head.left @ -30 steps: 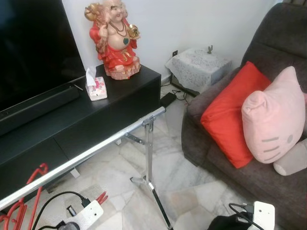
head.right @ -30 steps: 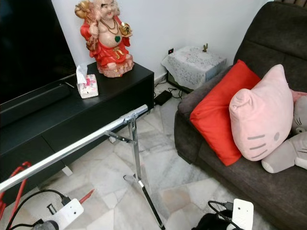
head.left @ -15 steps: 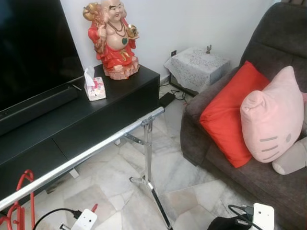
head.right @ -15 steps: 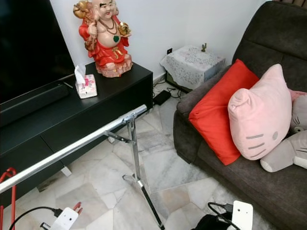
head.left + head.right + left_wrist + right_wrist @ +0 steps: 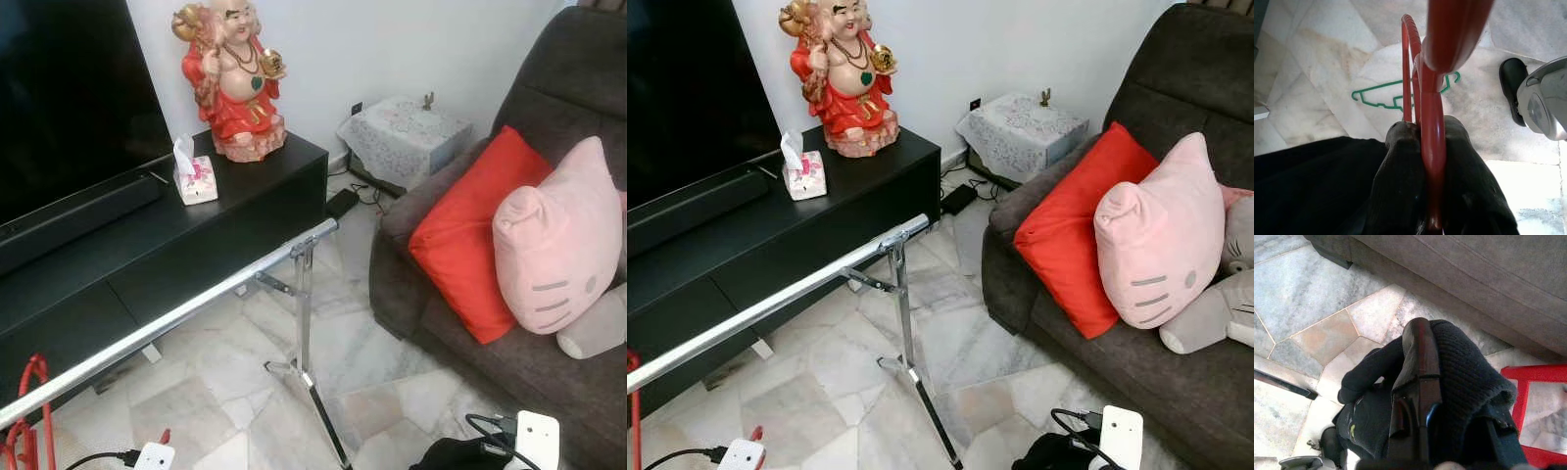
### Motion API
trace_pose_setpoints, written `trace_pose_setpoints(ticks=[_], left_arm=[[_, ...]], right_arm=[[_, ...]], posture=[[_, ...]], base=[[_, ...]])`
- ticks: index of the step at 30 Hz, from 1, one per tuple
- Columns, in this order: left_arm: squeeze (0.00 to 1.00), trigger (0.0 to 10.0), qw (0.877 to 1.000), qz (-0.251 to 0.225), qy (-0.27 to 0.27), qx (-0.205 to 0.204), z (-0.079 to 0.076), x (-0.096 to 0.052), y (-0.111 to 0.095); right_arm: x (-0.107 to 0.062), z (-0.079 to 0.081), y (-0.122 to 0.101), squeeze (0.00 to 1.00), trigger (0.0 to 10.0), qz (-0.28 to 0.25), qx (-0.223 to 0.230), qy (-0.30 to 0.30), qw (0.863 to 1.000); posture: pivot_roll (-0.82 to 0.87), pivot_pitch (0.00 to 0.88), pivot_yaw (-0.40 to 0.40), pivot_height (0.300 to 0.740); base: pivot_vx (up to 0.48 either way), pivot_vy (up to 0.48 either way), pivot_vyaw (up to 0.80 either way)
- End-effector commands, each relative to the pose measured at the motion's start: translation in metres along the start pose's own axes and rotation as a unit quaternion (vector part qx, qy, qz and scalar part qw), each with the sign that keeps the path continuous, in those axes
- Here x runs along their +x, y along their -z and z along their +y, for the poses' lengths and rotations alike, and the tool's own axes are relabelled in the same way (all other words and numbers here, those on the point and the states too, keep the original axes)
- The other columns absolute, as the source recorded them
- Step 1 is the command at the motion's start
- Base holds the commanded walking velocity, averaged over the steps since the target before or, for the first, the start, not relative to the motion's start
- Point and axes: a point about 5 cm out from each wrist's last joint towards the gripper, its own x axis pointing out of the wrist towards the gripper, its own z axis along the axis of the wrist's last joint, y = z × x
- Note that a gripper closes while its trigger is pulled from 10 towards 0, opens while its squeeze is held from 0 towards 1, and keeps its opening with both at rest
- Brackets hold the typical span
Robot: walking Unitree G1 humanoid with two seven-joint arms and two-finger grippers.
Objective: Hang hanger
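Your left gripper (image 5: 1422,147) is clamped on the red hanger (image 5: 1431,105), its two black fingers (image 5: 1400,161) pressed against the wire from either side. In the head views that hanger (image 5: 27,411) sits low at the robot's left, just under the near end of the silver rail (image 5: 186,313) (not hooked on it). A green hanger (image 5: 1396,95) lies flat on the marble floor (image 5: 833,362). Your right gripper (image 5: 1420,367) has its fingers together, holding a black garment, near the dark sofa (image 5: 549,78)
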Motion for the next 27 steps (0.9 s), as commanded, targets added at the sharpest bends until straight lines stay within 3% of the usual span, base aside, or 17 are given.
trace_pose_setpoints(ticks=[1,14,27], left_arm=[[0.0,10.0,1.0,0.0,-0.003,-0.014,0.002,0.0,0.005],[0.0,10.0,0.999,0.028,0.005,-0.031,0.001,-0.004,0.031],[0.0,10.0,0.999,0.034,0.009,-0.031,-0.002,-0.005,0.036]], right_arm=[[0.001,-0.005,-0.001,0.0,10.0,0.005,0.002,0.01,1.0],[-0.001,-0.013,0.008,0.0,10.0,0.023,0.006,0.02,1.0],[-0.002,-0.011,0.009,0.0,10.0,0.025,0.008,0.018,0.999]], posture=[[-0.05,0.0,-0.024,0.74],[-0.06,0.0,-0.016,0.74],[-0.06,0.0,-0.01,0.74]], base=[[0.0,0.0,0.0],[0.0,0.0,0.0],[0.0,0.0,0.0]])
